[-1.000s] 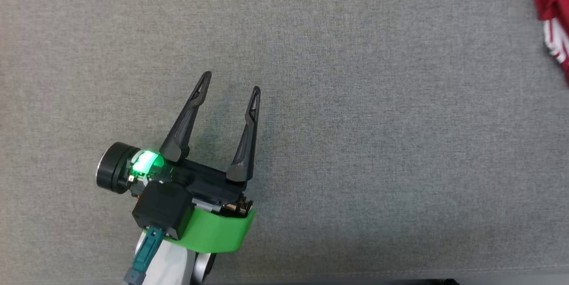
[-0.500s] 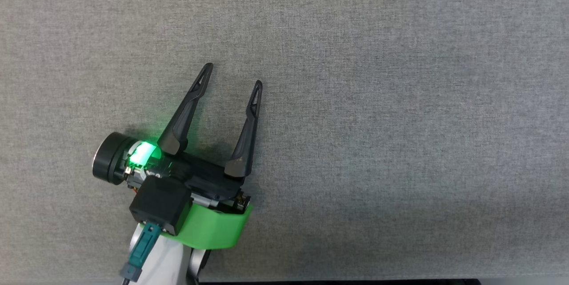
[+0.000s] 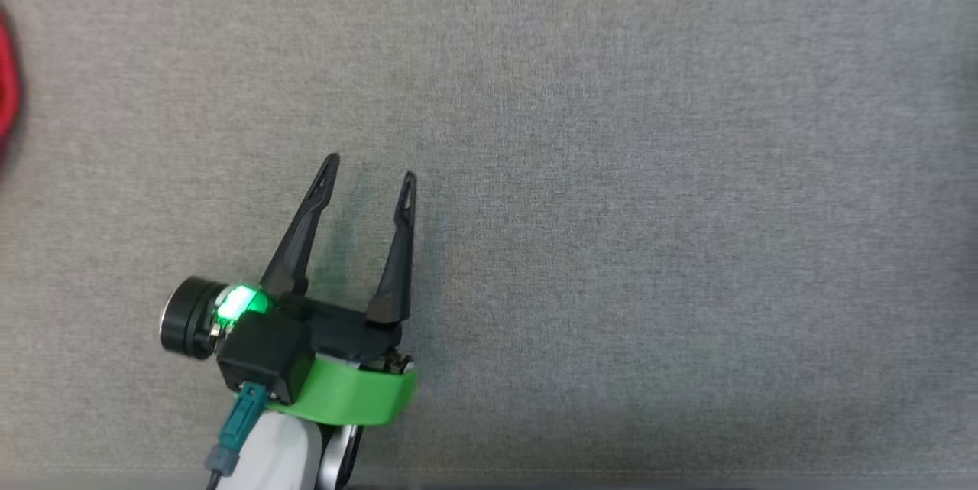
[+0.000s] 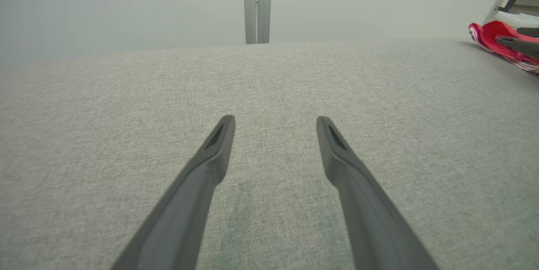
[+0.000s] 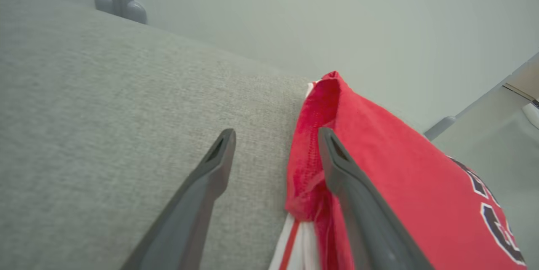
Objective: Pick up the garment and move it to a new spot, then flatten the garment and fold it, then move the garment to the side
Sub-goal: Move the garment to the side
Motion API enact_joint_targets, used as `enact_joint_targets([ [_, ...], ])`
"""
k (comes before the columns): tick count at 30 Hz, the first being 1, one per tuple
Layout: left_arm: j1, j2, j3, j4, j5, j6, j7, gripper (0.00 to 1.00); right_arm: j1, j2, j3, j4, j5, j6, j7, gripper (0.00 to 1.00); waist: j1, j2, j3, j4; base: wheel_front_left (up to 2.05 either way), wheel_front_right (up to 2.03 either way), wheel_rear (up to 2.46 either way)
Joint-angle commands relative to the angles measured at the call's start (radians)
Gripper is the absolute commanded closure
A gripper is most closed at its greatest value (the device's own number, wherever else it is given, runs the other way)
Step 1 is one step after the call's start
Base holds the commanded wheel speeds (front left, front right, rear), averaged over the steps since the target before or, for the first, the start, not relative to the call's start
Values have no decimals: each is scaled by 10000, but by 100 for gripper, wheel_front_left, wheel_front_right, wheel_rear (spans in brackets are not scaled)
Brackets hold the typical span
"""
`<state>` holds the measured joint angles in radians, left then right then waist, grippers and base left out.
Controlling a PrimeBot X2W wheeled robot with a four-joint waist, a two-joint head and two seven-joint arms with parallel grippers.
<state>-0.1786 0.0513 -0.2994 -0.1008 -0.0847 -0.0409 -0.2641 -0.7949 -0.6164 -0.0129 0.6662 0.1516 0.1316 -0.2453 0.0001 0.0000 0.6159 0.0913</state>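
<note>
The garment point(image 5: 379, 156) is a red jersey with white striped trim and dark lettering, lying at the far edge of the grey fabric surface point(image 5: 105, 114). My right gripper point(image 5: 276, 132) is open right at it: one finger lies over the red cloth, the other over bare grey fabric, and the cloth's folded edge sits in the gap. In the left wrist view the garment point(image 4: 492, 34) lies far off to the right. My left gripper point(image 3: 370, 169) hovers open and empty over the grey surface point(image 3: 649, 207), also seen as the left gripper point(image 4: 276, 121).
A blurred red sliver point(image 3: 6, 92) shows at the head view's left edge; I cannot tell what it is. Grey metal posts point(image 4: 257, 4) stand behind the surface's far edge against a pale wall. A pale frame leg point(image 5: 463, 118) rises beside the garment.
The head camera has swung: the red cloth at the right edge a second ago is gone and a red sliver shows at the left edge. The left gripper sits lower in the picture, still open.
</note>
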Motion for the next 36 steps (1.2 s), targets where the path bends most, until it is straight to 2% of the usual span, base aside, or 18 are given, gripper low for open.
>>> enact_joint_targets([
  [1, 292, 8, 154, 105, -228, 137, 0, 0, 488, 326, 162, -330, -1, -18, -126, 0, -1, 0, -1424, 63, 0, 0, 0],
  [9, 1179, 1, 705, 927, -756, 394, 0, 0, 3023, 2768, 469, -3023, 199, -17, -193, 0, -1, 0, -3363, -156, 0, 0, 0],
  [13, 1513, -1, 933, 1099, -574, 267, 0, 0, 4234, 3793, 725, -4165, 170, -17, -196, 0, -1, 0, -4087, -361, 0, 0, 0],
  [17, 1937, 5, 1308, 1018, -607, 393, 0, 0, 5332, 4621, 891, -4996, -2, -17, -196, 0, -1, 0, -4764, -629, 0, 0, 0],
  [23, 2711, 5, 1685, 857, -631, 614, 0, 0, 6721, 5163, 962, -5744, -249, -15, -197, 0, -1, 0, -5542, -928, 0, 0, 0],
  [36, 3695, 3, 1947, 858, -886, 542, 0, 0, 8777, 5366, 1198, -6168, -194, -15, -198, 0, -1, 0, -6321, -998, 0, 0, 0],
])
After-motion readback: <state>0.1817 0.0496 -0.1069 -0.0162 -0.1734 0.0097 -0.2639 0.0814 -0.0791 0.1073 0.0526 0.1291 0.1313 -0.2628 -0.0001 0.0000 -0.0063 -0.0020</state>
